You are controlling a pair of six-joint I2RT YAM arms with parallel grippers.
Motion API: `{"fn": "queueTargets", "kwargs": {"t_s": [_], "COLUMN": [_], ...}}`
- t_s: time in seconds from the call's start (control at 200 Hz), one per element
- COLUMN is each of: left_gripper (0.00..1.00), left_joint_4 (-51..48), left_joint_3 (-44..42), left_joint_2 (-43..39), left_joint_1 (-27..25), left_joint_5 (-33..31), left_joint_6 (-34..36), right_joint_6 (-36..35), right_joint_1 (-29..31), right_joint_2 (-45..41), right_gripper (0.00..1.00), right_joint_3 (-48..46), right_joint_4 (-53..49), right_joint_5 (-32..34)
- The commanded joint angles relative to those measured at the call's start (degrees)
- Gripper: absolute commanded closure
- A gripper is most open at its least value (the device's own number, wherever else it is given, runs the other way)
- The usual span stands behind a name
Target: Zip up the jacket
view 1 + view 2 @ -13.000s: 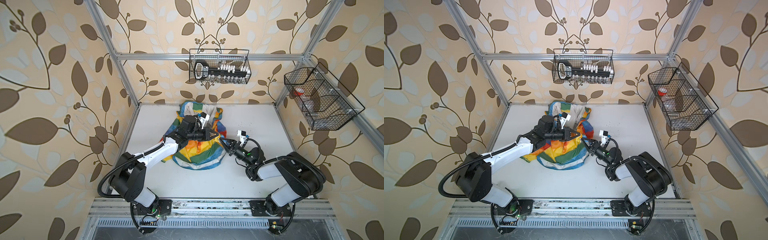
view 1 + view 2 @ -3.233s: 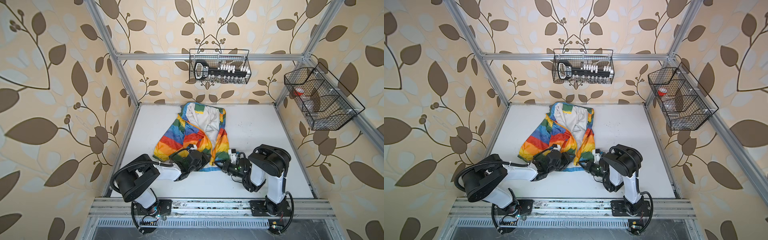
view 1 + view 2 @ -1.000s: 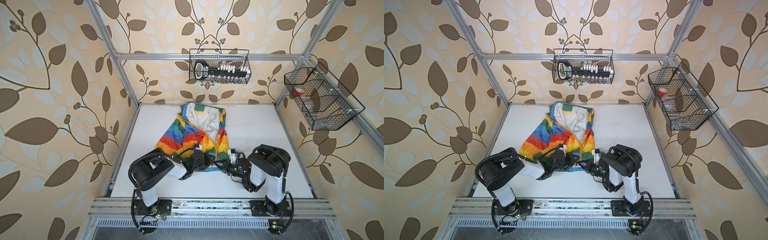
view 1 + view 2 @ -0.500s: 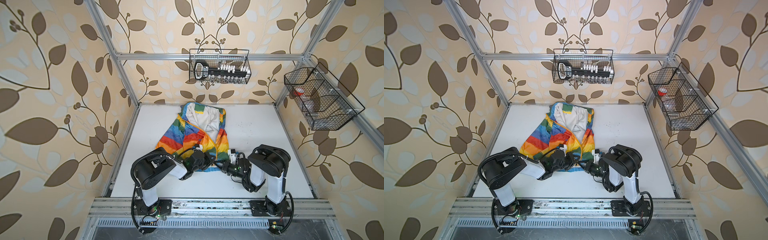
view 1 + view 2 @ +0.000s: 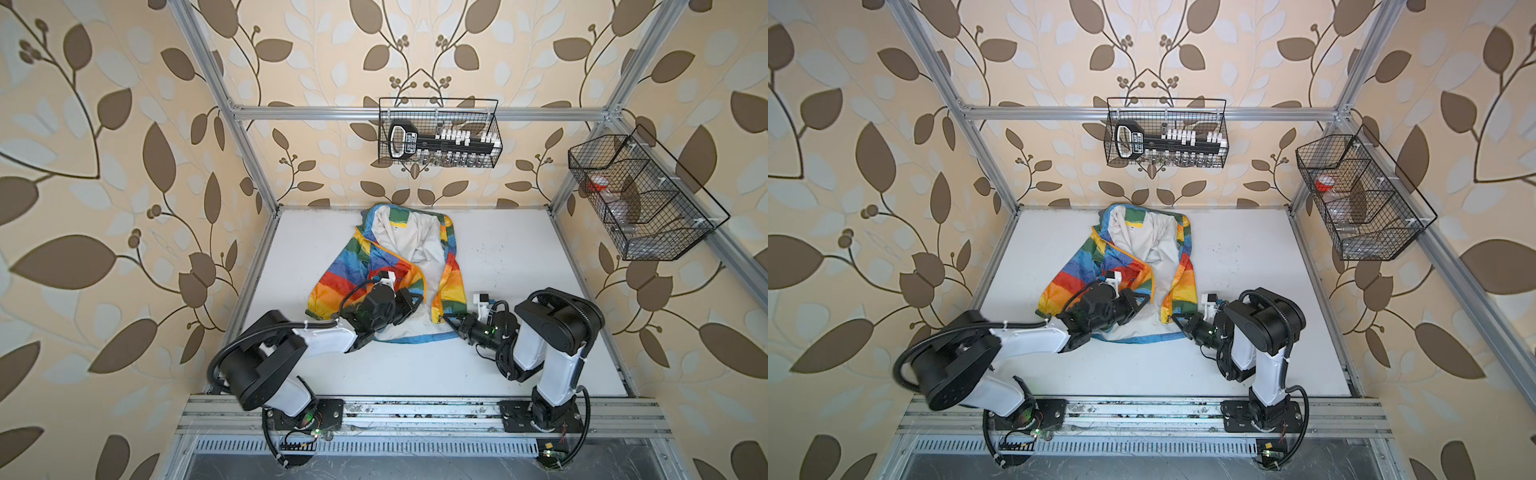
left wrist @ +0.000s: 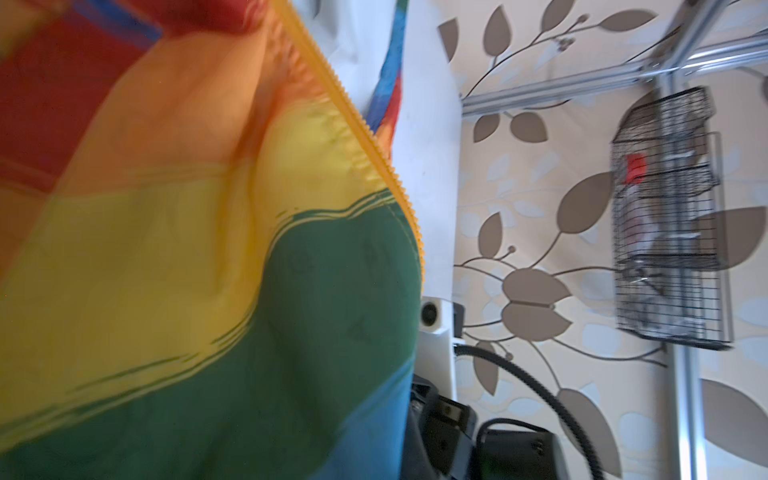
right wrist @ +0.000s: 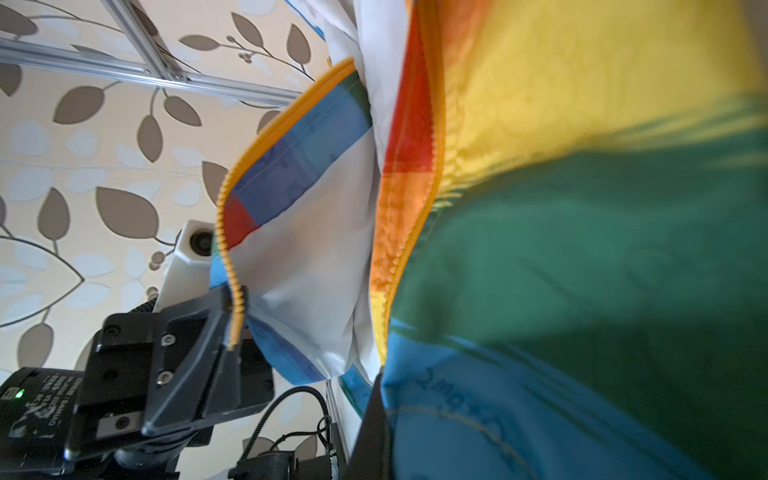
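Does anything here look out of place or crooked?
The crinkly rainbow-block jacket lies unzipped, off-white lining showing, zipper halves spread apart. The left pincer pinches one half's bottom end; the right pincer grips the other front's bottom corner. Nothing spilled or torn.

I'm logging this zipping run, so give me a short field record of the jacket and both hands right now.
Garment: thin rainbow-block hooded jacket, spread on white tabletop, hood toward back wall
Zipper: orange-yellow zipper teeth, halves apart, off-white lining exposed
Left hand: shut on one zipper edge's lower end
Right hand: shut on other front panel's hem corner
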Motion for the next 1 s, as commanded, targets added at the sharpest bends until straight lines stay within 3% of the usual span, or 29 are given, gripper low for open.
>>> {"fn": "queueTargets", "kwargs": {"t_s": [0.0,0.22,0.345,0.475,0.685,0.92,0.995], "left_gripper": [1.0,1.0,1.0,1.0,1.0,1.0,1.0], "left_joint_4": [-16.3,-31.7,-37.4,-41.5,-40.7,-41.6,-33.9], "left_joint_3": [6.2,13.4,15.8,17.3,16.1,15.4,12.5], "left_joint_2": [-8.6,-12.6,-13.4,-15.5,-19.8,-23.6,-25.7], "left_joint_1": [2.2,6.1,6.2,6.2,6.2,6.7,6.7], "left_joint_5": [-0.2,0.2,-4.0,-8.9,-10.2,-16.0,-11.8], "left_joint_6": [9.4,13.6,15.5,22.1,36.0,31.2,33.6], "right_joint_6": [0.4,-7.0,-15.3,-22.1,-28.4,-34.5,-33.7], "right_joint_1": [-2.8,-3.1,-2.9,-2.8,-2.9,-4.7,-7.4], "right_joint_2": [-4.2,-18.0,-27.7,-35.6,-43.0,-46.5,-46.9], "right_gripper": [1.0,1.0,1.0,1.0,1.0,1.0,1.0], "right_joint_3": [-0.4,4.4,9.0,12.6,12.9,14.7,15.9], "right_joint_4": [-1.2,-24.3,-43.9,-59.7,-64.1,-64.2,-64.5], "right_joint_5": [-4.5,-3.4,0.2,6.6,15.5,15.3,10.4]}}
